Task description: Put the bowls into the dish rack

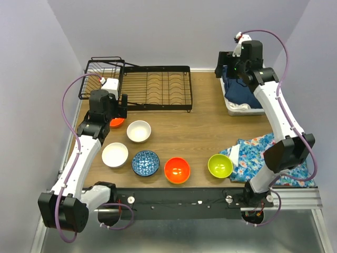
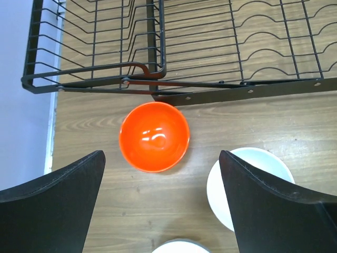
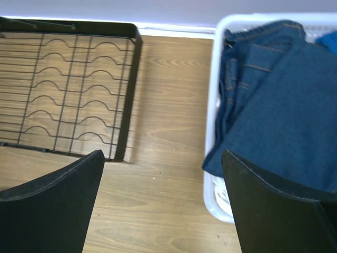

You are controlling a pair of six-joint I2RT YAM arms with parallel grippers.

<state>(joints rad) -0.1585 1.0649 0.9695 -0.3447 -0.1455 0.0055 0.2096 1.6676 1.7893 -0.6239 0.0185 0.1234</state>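
The black wire dish rack (image 1: 158,87) lies at the back, its basket end (image 1: 102,76) on the left, and holds no bowls. Six bowls sit on the table: orange (image 1: 117,123), cream (image 1: 139,131), white (image 1: 115,155), blue patterned (image 1: 145,162), a second orange (image 1: 177,170) and lime green (image 1: 220,165). My left gripper (image 1: 117,112) hovers open above the first orange bowl (image 2: 154,136), which lies just ahead of its fingertips by the rack's edge (image 2: 210,95). My right gripper (image 1: 227,68) hangs open and empty at the back right, between the rack (image 3: 68,95) and the tub.
A white tub (image 3: 213,132) full of blue jeans (image 3: 279,105) stands at the back right. A floral cloth (image 1: 263,153) lies at the right front by the right arm. The cream bowl (image 2: 247,184) lies partly behind the left gripper's right finger.
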